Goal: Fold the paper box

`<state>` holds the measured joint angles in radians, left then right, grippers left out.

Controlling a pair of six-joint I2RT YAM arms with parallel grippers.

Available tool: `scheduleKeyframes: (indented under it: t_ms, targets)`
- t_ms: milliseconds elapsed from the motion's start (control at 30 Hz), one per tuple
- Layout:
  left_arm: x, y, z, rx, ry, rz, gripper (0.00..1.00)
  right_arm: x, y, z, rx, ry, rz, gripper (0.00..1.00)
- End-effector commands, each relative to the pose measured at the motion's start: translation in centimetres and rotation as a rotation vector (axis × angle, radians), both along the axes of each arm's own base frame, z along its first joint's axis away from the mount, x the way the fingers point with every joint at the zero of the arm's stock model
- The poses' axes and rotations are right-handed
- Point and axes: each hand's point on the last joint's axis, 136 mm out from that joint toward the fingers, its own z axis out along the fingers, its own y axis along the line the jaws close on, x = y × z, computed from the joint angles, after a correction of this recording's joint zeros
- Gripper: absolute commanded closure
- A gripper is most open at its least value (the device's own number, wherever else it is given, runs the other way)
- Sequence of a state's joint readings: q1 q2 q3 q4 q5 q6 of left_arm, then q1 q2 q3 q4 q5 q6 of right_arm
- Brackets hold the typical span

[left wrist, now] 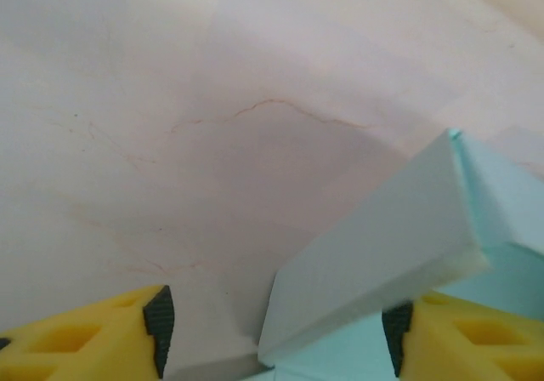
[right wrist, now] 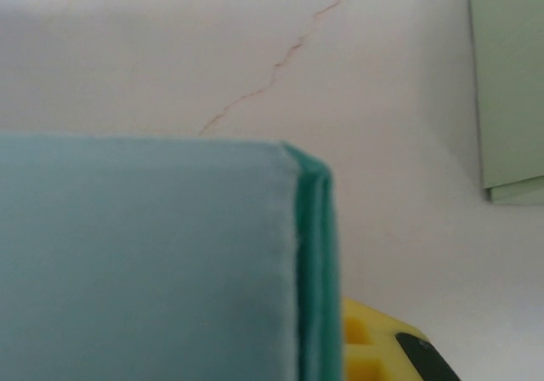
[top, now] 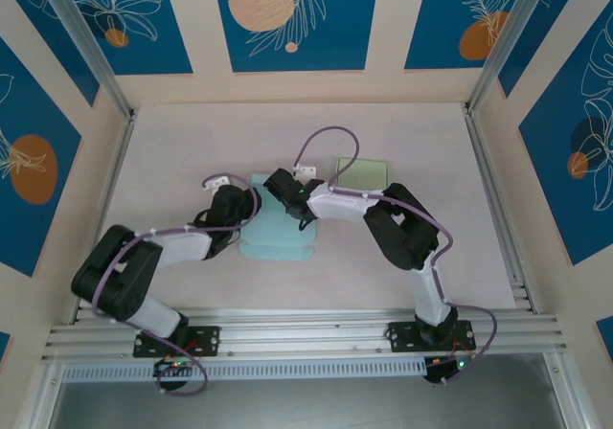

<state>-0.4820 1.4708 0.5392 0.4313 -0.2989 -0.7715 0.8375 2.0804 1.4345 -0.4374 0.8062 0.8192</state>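
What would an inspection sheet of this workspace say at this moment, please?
Surface: pale table with faint hairline marks.
Job's things: light teal paper box, partly folded, one flap raised, lying mid-table between the two grippers.
Clutter: flat pale green sheet beyond the box, to its right and apart from it.
Grippers: left gripper open, its jaws either side of the raised flap; right gripper shut, apparently pinching a box wall.
Cables: purple cables run along both arms, one arching over the right wrist, clear of the box.
Surroundings: blue wall panels with leaf and orange-disc prints; aluminium rail at the near edge.
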Motion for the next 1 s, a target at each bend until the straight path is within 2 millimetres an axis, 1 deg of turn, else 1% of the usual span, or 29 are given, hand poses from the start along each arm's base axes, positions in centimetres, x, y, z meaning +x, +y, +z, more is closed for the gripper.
scheduleKeyframes:
  t_ms: [0,133,267,333,400,533,633,700,767,833,900,967]
  targets:
    - [-1.3,0.6,0.9,0.006,0.005,-0.038,0.22,-2.1,-3.9,-2.6,-0.160,0.157,0.017,1.00]
    - [-2.9,0.5,2.7,-0.008,-0.017,-0.089,0.10,-2.0,-3.5,-2.2,-0.148,0.190,0.061,1.00]
    - [-4.0,0.9,5.4,0.006,-0.063,-0.119,0.00,-2.5,-2.3,-1.6,-0.132,0.247,0.156,1.00]
    - [-4.4,1.4,6.8,0.035,-0.081,-0.126,0.00,-3.0,-1.9,-1.3,-0.132,0.292,0.208,1.00]
    - [-4.7,2.2,8.1,0.064,-0.098,-0.123,0.00,-4.0,-1.7,-1.1,-0.138,0.350,0.272,1.00]
    - [-4.8,3.5,9.6,0.066,-0.111,-0.127,0.00,-6.6,-1.3,-0.7,-0.109,0.473,0.402,1.00]
    - [-4.7,3.7,9.9,0.072,-0.074,-0.198,0.00,-8.9,-1.1,-0.6,-0.046,0.590,0.494,1.00]
    - [-4.8,3.7,9.4,0.089,-0.026,-0.234,0.00,-10.5,-0.7,-0.5,0.010,0.673,0.551,1.00]
    - [-4.8,3.8,8.9,0.096,-0.001,-0.247,0.00,-11.6,-0.6,-0.6,0.026,0.736,0.595,1.00]
    - [-4.7,3.7,8.4,0.079,0.009,-0.259,0.00,-11.8,-1.2,-1.0,-0.013,0.776,0.594,0.99]
    - [-4.5,3.2,7.8,0.054,0.017,-0.283,0.00,-12.0,-1.4,-1.6,-0.042,0.820,0.605,0.95]
    - [-4.3,2.8,7.1,0.041,0.043,-0.305,0.00,-12.0,-1.1,-1.9,-0.044,0.851,0.625,0.93]
